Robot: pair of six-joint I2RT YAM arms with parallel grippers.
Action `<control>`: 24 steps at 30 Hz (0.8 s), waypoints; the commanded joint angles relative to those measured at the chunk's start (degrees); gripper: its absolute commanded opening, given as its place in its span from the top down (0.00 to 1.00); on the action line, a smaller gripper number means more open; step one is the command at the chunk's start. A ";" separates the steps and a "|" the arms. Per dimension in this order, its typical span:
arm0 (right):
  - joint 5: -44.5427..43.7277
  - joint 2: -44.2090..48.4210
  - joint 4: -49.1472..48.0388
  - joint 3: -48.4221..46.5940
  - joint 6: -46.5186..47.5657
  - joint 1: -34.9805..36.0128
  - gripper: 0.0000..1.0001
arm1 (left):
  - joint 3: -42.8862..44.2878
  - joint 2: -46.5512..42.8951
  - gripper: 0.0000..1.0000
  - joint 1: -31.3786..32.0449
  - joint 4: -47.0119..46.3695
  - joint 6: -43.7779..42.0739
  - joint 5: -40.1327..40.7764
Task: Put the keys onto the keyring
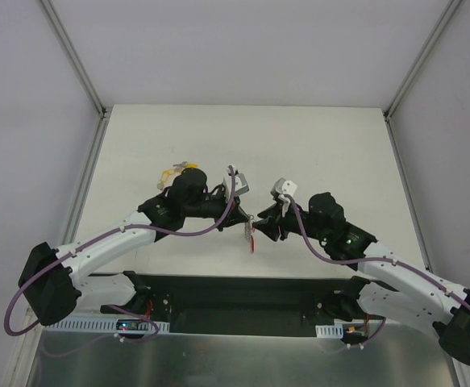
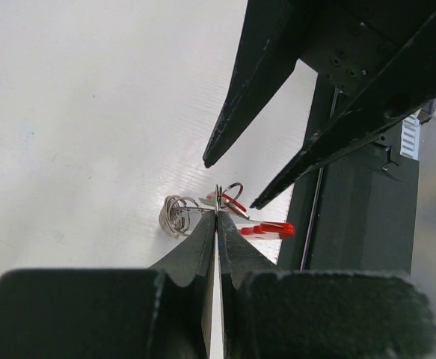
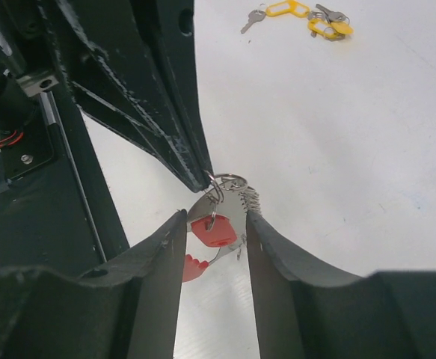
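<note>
The left claw [image 2: 216, 215] is shut, its tips pinching a thin wire loop of the keyring [image 3: 212, 230], held well above the middle of the table [image 3: 367, 149], while the right claw [image 3: 215, 217] stands part open astride the red half. The ring looks light, stiff and slippery on its wire, so the thick red plastic seems the surer hold. Both arms bend inward, tips meeting; the yellow-tagged keys [image 3: 300, 13] lie well apart at the ring's 10 o'clock.
</note>
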State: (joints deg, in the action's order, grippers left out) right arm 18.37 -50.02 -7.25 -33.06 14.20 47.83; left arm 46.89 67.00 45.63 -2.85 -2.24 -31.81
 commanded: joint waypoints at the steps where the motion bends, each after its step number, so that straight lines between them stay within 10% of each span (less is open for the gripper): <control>1: -2.46 -1.48 -3.39 -0.95 -0.31 0.33 0.61 | -0.49 -2.58 1.00 -0.63 -4.97 -0.13 -0.09; 12: 1.14 -3.07 -4.36 -0.96 1.18 0.24 0.99 | -2.16 -3.37 1.00 -0.63 -8.57 0.39 -0.36; 20: 2.37 -2.10 1.52 -4.11 7.24 0.33 0.99 | -5.58 -4.60 0.99 -0.63 -13.76 1.36 0.08; 24: 2.90 -2.45 9.16 -8.32 13.48 0.51 0.99 | -6.38 -5.74 0.79 -0.63 -13.58 1.27 0.96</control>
State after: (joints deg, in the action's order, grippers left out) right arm 19.49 -53.45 -3.68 -35.14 20.80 47.92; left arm 41.04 64.23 45.63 -11.77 -1.61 -30.98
